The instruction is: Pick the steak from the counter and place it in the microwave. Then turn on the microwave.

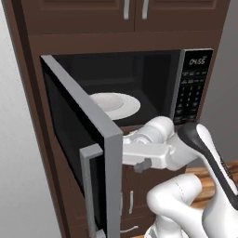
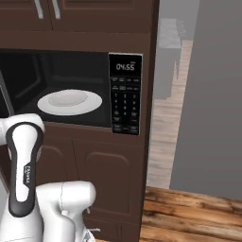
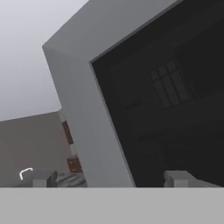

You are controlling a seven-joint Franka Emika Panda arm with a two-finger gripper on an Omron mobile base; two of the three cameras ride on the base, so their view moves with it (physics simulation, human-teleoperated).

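Note:
The microwave [image 1: 190,88] [image 2: 125,94] is built into dark brown cabinetry, and its clock display is lit. Its door [image 1: 79,125] stands swung out to the left. A round white plate [image 1: 116,104] [image 2: 70,101] lies inside the cavity with nothing visible on it. My gripper [image 3: 109,178] is open, and its fingertips [image 3: 177,177] stand wide apart on either side of the door's grey frame [image 3: 78,109]. In the left base view my hand reaches in just behind the door's free edge. The steak and the counter are out of view.
Brown cabinet doors with metal handles sit above [image 1: 135,9] and below [image 2: 104,175] the microwave. To the right are a wooden floor [image 2: 189,212] and a tall grey wall [image 2: 212,94]. A pale wall [image 1: 18,186] runs along the left.

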